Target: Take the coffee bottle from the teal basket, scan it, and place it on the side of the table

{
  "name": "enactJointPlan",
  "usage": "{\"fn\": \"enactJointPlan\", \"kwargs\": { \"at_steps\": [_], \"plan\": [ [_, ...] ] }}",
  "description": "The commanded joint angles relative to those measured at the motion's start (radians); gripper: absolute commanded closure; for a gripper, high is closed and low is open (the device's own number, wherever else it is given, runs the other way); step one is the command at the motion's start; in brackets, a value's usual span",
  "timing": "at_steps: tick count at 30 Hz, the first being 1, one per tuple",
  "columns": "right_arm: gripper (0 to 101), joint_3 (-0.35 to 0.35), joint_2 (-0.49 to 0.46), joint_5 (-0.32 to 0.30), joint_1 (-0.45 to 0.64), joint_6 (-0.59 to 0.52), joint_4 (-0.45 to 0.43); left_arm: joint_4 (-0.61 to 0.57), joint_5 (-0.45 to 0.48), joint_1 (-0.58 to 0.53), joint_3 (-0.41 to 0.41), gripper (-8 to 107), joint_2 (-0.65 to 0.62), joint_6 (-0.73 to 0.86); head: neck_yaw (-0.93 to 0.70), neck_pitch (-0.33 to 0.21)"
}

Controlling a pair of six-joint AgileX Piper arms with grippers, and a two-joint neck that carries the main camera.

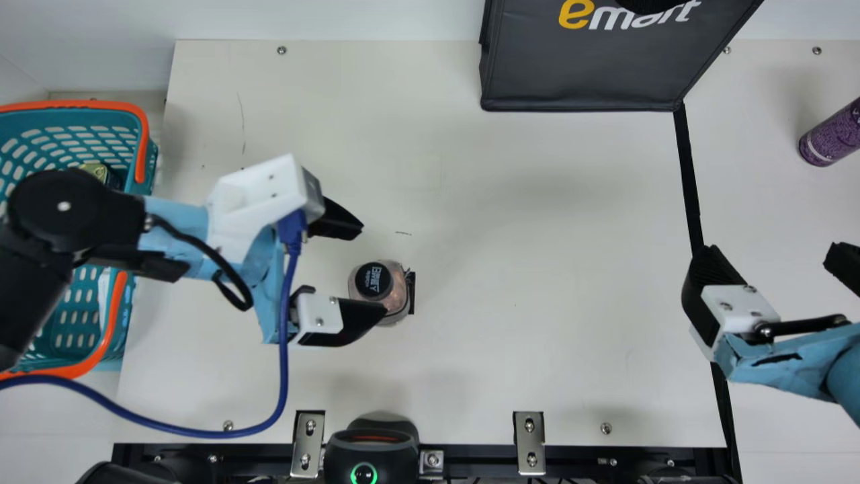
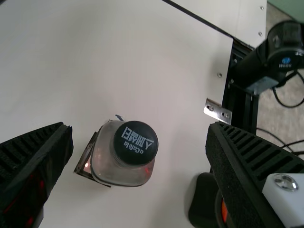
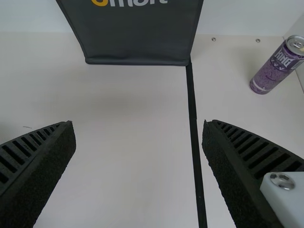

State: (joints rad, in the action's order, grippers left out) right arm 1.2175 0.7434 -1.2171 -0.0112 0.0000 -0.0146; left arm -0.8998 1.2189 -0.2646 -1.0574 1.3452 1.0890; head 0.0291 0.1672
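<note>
In the main view my left gripper (image 1: 374, 269) stands open over the table's left part, its lower finger close beside the coffee bottle (image 1: 373, 281). The bottle stands upright with its black lid up. In the left wrist view the bottle (image 2: 134, 152) is between the spread fingers of my left gripper (image 2: 139, 137), with room on both sides. My right gripper (image 1: 772, 259) is open at the right of the main view, and in the right wrist view my right gripper (image 3: 139, 128) holds nothing. The teal basket (image 1: 123, 121) is at the far left, partly behind my left arm.
A dark scanner (image 1: 371, 450) with a green ring light sits at the near edge, beside metal brackets (image 1: 308, 444). A black bag (image 1: 578, 74) stands at the back. A purple can (image 1: 833, 138) is on the right, beyond a black strip (image 1: 686, 175). A blue cable (image 1: 283, 349) hangs from my left arm.
</note>
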Motion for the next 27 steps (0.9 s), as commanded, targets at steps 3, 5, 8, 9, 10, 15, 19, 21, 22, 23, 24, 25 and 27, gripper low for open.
{"fn": "enactJointPlan", "kwargs": {
  "at_steps": [3, 5, 8, 9, 10, 15, 19, 21, 22, 23, 24, 25, 27],
  "plan": [
    [6, 0.0, 0.0, 0.0, 0.0, 0.0, 0.0, 0.01, 0.001, 0.027, 0.004, 9, -0.067, -0.19, -0.002, -0.029],
    [6, 0.0, 0.0, 0.0, 0.0, 0.0, 0.0, 0.027, 0.001, 0.043, 0.001, 9, -0.1, -0.261, -0.002, -0.029],
    [6, 0.0, 0.0, 0.0, 0.0, 0.0, 0.0, 0.065, 0.001, 0.062, -0.005, 9, -0.148, -0.364, -0.002, -0.029],
    [6, 0.0, 0.0, 0.0, 0.0, 0.0, 0.0, 0.08, 0.001, 0.067, -0.008, 9, -0.163, -0.399, -0.002, -0.029],
    [6, 0.0, 0.0, 0.0, 0.0, 0.0, 0.0, 0.097, 0.001, 0.072, -0.011, 9, -0.178, -0.431, -0.002, -0.029],
    [6, 0.0, 0.0, 0.0, 0.0, 0.0, 0.0, 0.189, 0.001, 0.073, -0.027, 9, -0.243, -0.594, -0.002, -0.029],
    [6, 0.0, 0.0, 0.0, 0.0, 0.0, 0.0, 0.271, 0.0, 0.061, -0.044, 9, -0.284, -0.724, -0.002, -0.029],
    [6, 0.0, 0.0, 0.0, 0.0, 0.0, 0.0, 0.322, -0.022, 0.031, -0.043, 9, -0.299, -0.796, -0.002, -0.029],
    [6, 0.0, 0.0, 0.001, 0.0, 0.0, 0.0, 0.349, -0.035, 0.015, -0.042, 9, -0.306, -0.831, -0.002, -0.029],
    [6, 0.0, 0.0, 0.001, 0.0, 0.0, 0.0, 0.379, -0.05, -0.006, -0.041, 9, -0.312, -0.868, -0.002, -0.029],
    [6, 0.0, 0.0, 0.001, 0.0, 0.0, 0.0, 0.408, -0.063, -0.028, -0.04, 9, -0.317, -0.907, -0.002, -0.029],
    [6, 0.0, 0.0, 0.001, 0.0, 0.0, 0.0, 0.439, -0.077, -0.052, -0.039, 9, -0.321, -0.946, -0.002, -0.029],
    [6, 0.0, 0.0, 0.001, 0.0, 0.0, 0.0, 0.502, -0.103, -0.1, -0.037, 9, -0.328, -1.025, -0.002, -0.029]
  ]
}}
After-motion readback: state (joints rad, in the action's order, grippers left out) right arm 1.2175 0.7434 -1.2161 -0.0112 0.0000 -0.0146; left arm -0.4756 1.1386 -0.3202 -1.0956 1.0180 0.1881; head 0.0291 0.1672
